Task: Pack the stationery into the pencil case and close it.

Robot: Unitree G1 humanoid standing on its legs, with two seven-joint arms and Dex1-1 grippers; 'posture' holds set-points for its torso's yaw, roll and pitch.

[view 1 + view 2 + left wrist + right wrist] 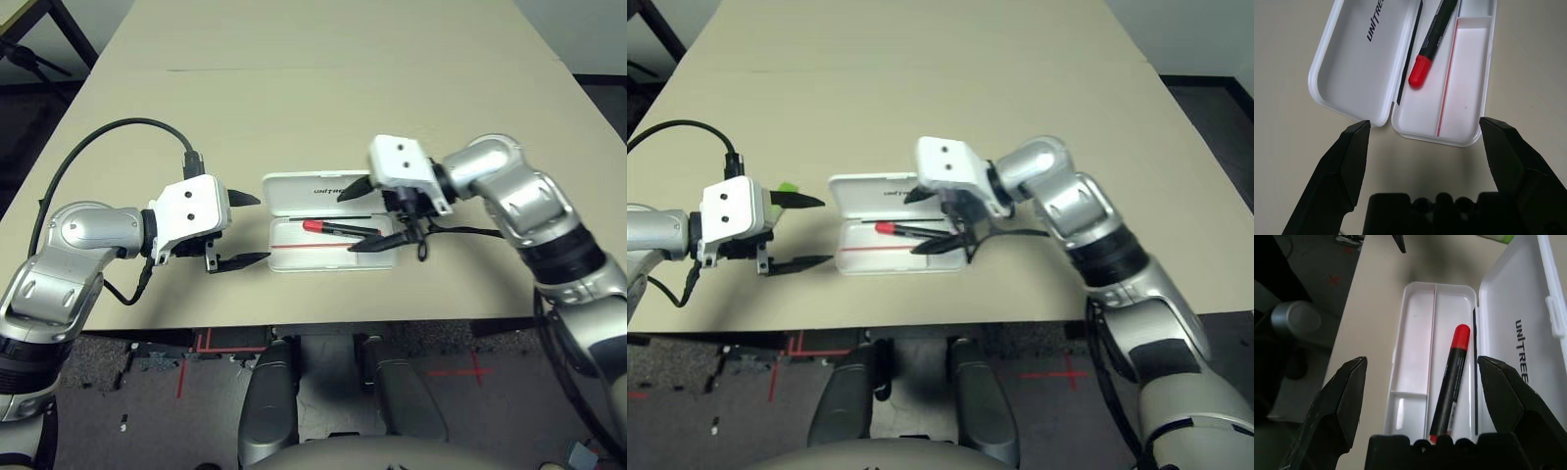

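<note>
The white pencil case [323,258] lies open in the middle of the table, near the front edge. Its lid [299,192], lettered UNITREE, is folded flat toward the back. A black marker with a red cap [338,230] lies lengthwise in the case's tray. My right gripper [346,224] hovers open over the right half of the tray, one finger on each side of the marker and apart from it. My left gripper [263,228] stands open just off the case's left end, holding nothing. A lime-green stick [784,187] lies on the table behind the left gripper.
The beige table [323,98] stretches far behind the case. Its front edge runs close below the case and both grippers. A black cable [88,147] loops from my left wrist over the table's left side.
</note>
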